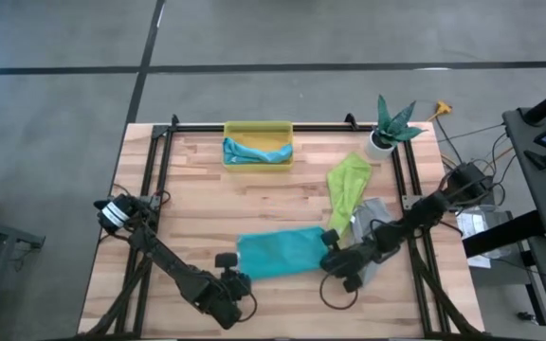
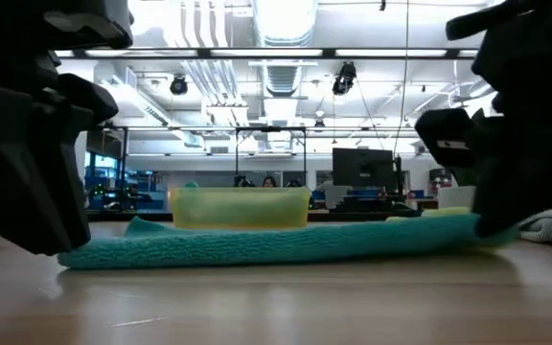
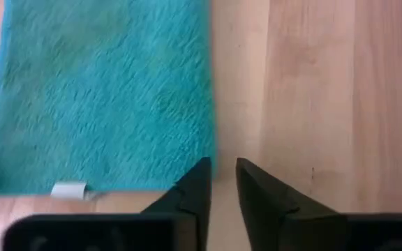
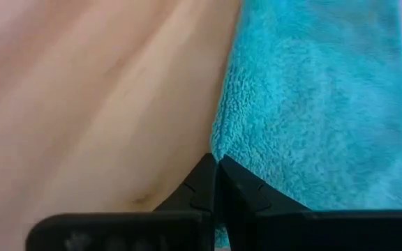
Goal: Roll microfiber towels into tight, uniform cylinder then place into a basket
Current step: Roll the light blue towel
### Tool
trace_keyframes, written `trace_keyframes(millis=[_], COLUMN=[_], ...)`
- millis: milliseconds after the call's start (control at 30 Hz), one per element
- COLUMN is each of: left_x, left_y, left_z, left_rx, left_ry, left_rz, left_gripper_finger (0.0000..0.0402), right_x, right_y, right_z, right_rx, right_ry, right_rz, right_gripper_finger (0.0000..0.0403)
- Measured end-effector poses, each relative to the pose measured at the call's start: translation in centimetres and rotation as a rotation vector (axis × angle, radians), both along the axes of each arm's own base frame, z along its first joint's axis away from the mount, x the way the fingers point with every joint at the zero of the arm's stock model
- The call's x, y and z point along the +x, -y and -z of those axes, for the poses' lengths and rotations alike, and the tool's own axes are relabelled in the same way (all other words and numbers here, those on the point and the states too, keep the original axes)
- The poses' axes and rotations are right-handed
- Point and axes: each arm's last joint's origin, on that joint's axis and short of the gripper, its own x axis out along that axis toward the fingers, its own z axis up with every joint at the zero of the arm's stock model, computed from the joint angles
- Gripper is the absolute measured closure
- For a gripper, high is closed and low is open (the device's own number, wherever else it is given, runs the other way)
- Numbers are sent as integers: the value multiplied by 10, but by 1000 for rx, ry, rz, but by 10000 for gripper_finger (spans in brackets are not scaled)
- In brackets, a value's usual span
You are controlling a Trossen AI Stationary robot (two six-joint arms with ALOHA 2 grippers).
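From above, we find the teal towel (image 1: 280,253) lying flat on the wooden table (image 1: 197,189), left gripper (image 1: 238,281) at one end, right gripper (image 1: 335,262) at the other. The yellow basket (image 1: 258,128) holds a light blue towel (image 1: 251,152). At table level, the teal pile looks nubbly. Left wrist: fingers narrowly parted, empty, at the towel's corner. Right wrist: fingers pinched together at the fleecy edge; whether cloth is caught, we cannot tell.

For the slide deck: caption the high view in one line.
Both grippers, left and right, at opposite ends of a flat teal towel; yellow basket behind.
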Motion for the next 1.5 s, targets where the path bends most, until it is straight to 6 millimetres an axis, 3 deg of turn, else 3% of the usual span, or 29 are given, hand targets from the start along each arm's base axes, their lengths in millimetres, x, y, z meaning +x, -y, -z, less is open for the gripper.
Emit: trace_keyframes(millis=[167,433,700,900,1300,1500], left_x=[-2,-1,18,34,65,78], left_y=[3,7,19,9,-17,-19], left_z=[1,-4,-35,-39,-39,-47], left_rx=[-28,-44,167,196,-13,22], left_ry=[-25,-30,146,201,212,344], left_rz=[19,56,270,287,318,403], left_gripper_finger=[396,401,401,399,274,240], right_x=[-5,-10,-7,-6,-6,-2], right_y=[-7,-23,-26,-27,-26,-27], right_z=[2,0,-2,-3,-3,-8], right_rx=[79,142,222,252,276,251], right_ry=[-43,-6,17,15,11,72], right_rz=[20,-7,38,65,101,154], right_gripper_finger=[394,394,394,394,394,394])
